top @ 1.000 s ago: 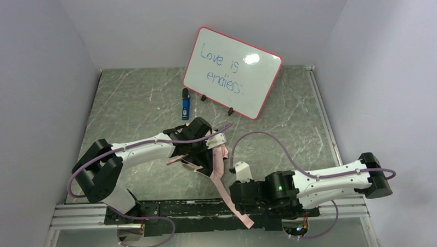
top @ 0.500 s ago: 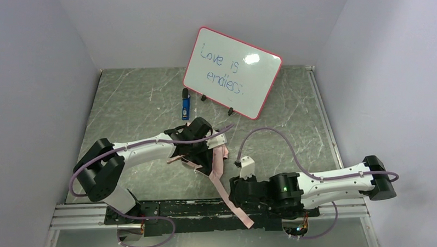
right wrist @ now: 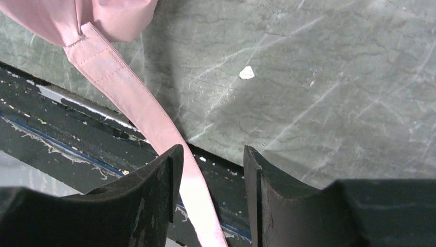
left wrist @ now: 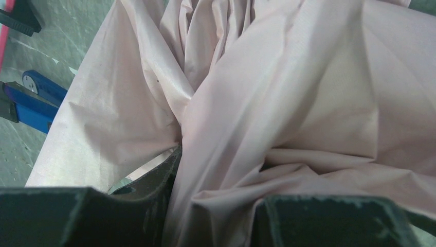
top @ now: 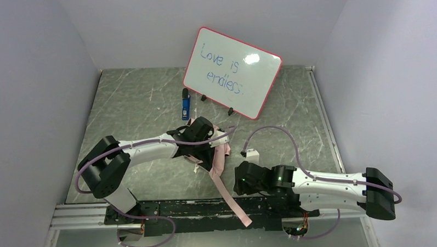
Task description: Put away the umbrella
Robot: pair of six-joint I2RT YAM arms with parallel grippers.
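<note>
top and wrist views, one moment. the red-framed whiteboard [top: 234, 72] stands tilted at the far end of the grey marbled table [top: 133, 99] and serves as the reference. the umbrella [top: 222, 155], collapsed into a crumpled bundle of pale pink fabric, lies on the table well in front of the whiteboard, toward the arm bases and roughly below its lower edge. its pink strap [top: 232, 200] trails from the bundle farther from the whiteboard, crossing onto the black rail [top: 181, 208] at the table's near edge. the left gripper [left wrist: 221, 177] is buried in the bundle on the side below the whiteboard's lower left corner; in the left wrist view, folds of fabric fill the gap between its dark fingers [left wrist: 154, 200], so it pinches a bunch of canopy. the right gripper [right wrist: 213, 150] sits in front of the whiteboard's right half, just right of the strap; its fingers stand spread with bare table visible between them, and the strap passes along the inner edge of one finger without being clamped. a blue stapler [top: 186, 106] lies just in front of the whiteboard's lower left corner, between it and the umbrella.
</note>
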